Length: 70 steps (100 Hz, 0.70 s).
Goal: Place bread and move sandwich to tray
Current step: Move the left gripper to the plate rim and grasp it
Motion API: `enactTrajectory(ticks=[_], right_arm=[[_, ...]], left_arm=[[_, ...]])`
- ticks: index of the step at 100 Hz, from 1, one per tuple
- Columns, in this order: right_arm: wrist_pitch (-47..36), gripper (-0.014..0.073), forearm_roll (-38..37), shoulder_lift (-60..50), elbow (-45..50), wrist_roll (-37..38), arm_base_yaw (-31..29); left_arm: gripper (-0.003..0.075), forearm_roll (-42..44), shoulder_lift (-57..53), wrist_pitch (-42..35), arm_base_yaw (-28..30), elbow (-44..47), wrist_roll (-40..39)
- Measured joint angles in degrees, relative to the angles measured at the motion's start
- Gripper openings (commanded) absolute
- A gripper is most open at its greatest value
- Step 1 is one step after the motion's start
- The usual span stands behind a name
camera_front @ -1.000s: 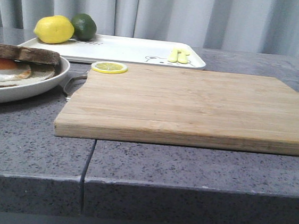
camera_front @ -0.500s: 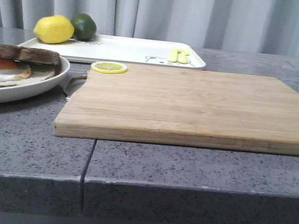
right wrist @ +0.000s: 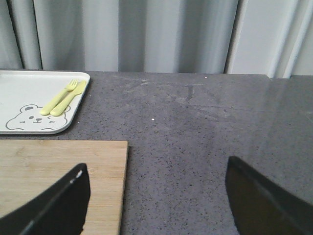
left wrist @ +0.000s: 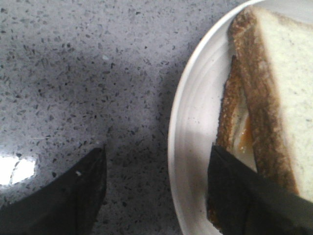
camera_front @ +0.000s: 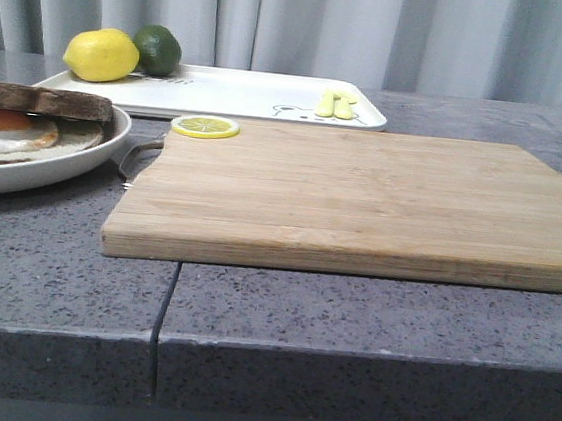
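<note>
Grey curtains [camera_front: 311, 23] (pleated) behind speckled countertop [camera_front: 350, 318].

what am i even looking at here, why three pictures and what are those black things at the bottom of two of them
It is one moment seen by a two-armed robot's three cameras. The front view looks over a grey countertop: a bamboo cutting board with a lemon slice, a white plate with an egg sandwich, and a white tray holding a lemon, an avocado and small yellow cutlery. The other two come from wrist cameras. The black shapes are the fingers of the left gripper, over the plate's edge, and the right gripper. Both are open, holding nothing.
</note>
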Motion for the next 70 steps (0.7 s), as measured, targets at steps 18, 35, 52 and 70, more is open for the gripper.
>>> enactTrajectory(ticks=[18,35,52,70], right_arm=[[0.00,0.0571,0.00,0.00,0.00,0.00,0.00],[0.00,0.0571,0.00,0.00,0.00,0.11,0.00],[0.00,0.0571,0.00,0.00,0.00,0.11,0.00],[0.00,0.0571,0.00,0.00,0.00,0.11,0.00]], left_arm=[[0.0420,-0.02,0.08,-0.22,0.00,0.00,0.00],[0.0420,-0.02,0.08,-0.50,0.00,-0.10,0.00],[0.0420,-0.12,0.08,-0.78,0.00,-0.10,0.00],[0.0420,-0.35,0.08,-0.92,0.00,-0.10,0.00]])
